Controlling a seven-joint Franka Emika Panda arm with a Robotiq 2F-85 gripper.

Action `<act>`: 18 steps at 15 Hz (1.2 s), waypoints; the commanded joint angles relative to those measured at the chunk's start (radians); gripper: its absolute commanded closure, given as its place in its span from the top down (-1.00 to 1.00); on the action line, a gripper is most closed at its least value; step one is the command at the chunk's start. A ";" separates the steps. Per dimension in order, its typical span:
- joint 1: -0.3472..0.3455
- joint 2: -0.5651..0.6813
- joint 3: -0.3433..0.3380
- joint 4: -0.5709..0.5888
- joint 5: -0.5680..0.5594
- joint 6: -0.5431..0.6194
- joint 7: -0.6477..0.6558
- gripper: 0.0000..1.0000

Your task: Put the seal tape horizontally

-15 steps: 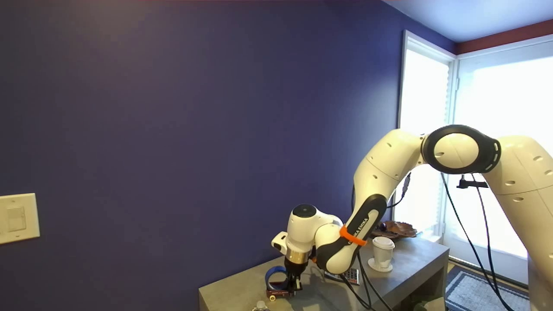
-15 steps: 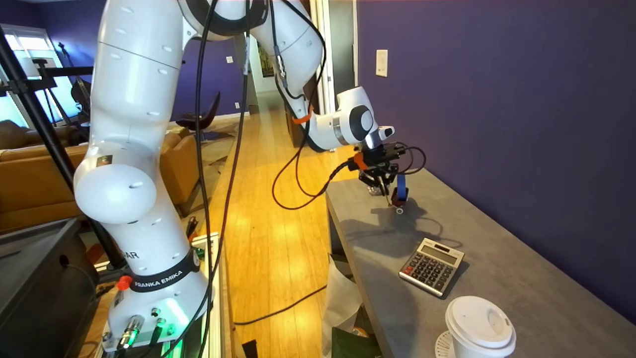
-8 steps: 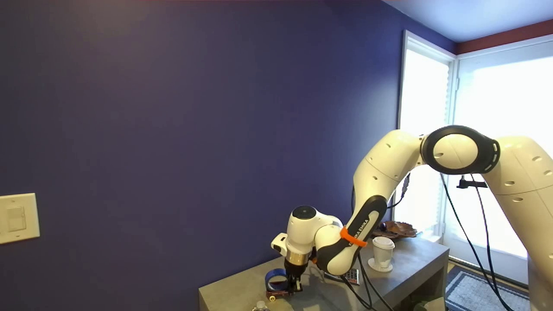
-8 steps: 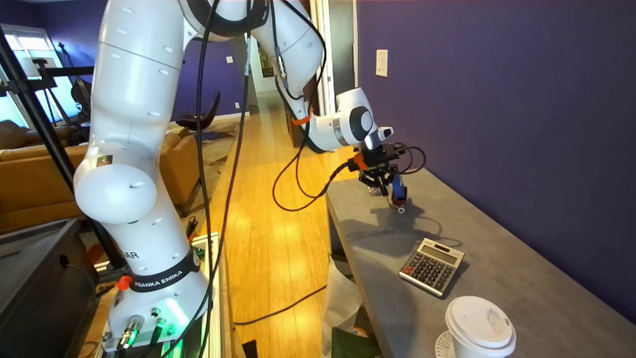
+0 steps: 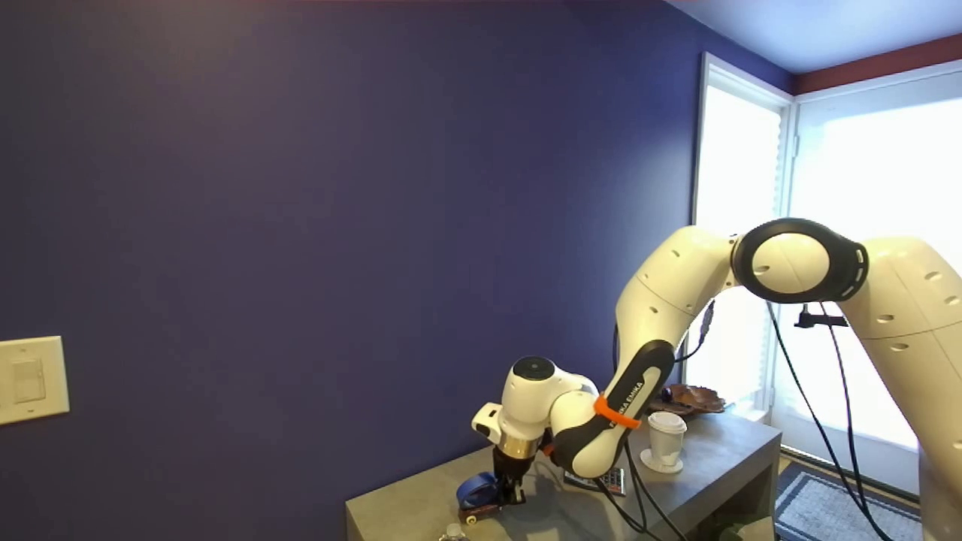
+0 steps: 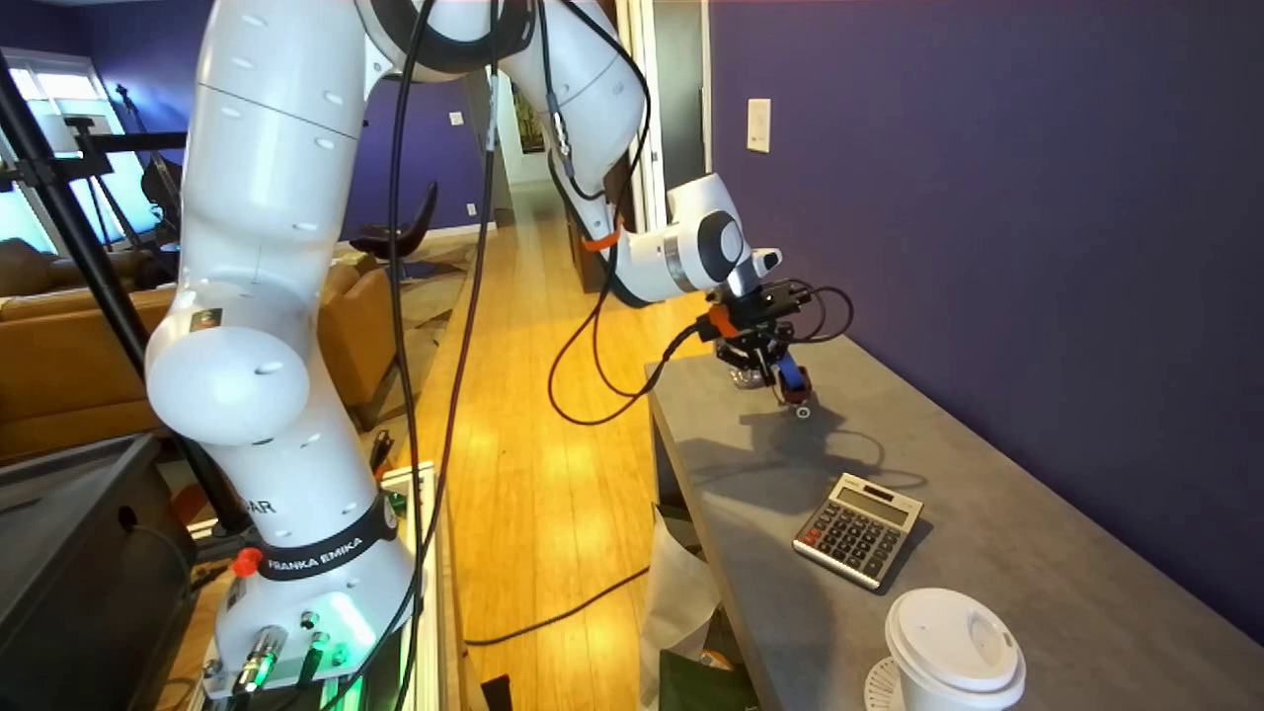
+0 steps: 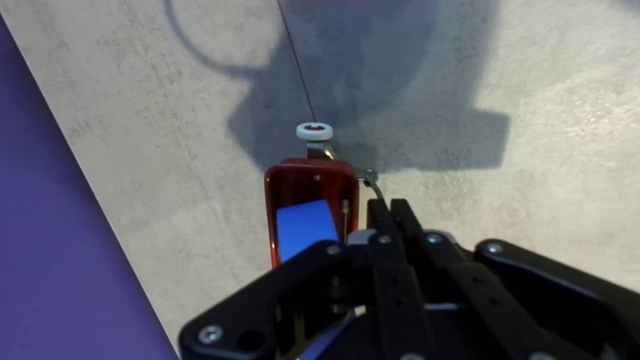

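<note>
The seal tape is a blue roll with a hollow centre in a small dark red wheeled holder (image 7: 342, 175). The blue tape (image 5: 473, 488) shows in both exterior views (image 6: 790, 371) and in the wrist view (image 7: 304, 225). It leans, its top toward my gripper (image 6: 766, 377). In the wrist view my gripper (image 7: 388, 202) stands beside the holder, its fingers nearly together. A thin grey metal lever (image 7: 371, 178) of the holder runs into the narrow gap between the fingertips. Whether all the wheels touch the table is hidden.
A calculator (image 6: 857, 530) and a white cup (image 6: 958, 652) stand on the grey table (image 6: 1086, 592). A brown bowl (image 5: 699, 398) is at the far end. A bottle top (image 5: 453, 533) shows near the holder. The purple wall (image 7: 65, 225) runs along the table's edge.
The seal tape has gone from standing upright to leaning, its top toward my gripper and its wheeled base swinging toward the wall. My gripper has shifted only a little.
</note>
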 commanded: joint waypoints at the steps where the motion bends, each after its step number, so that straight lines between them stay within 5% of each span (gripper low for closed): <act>1: -0.034 0.006 0.017 -0.013 0.003 0.057 -0.047 -0.98; 18: -0.240 0.019 0.222 -0.050 0.268 0.077 -0.360 -0.98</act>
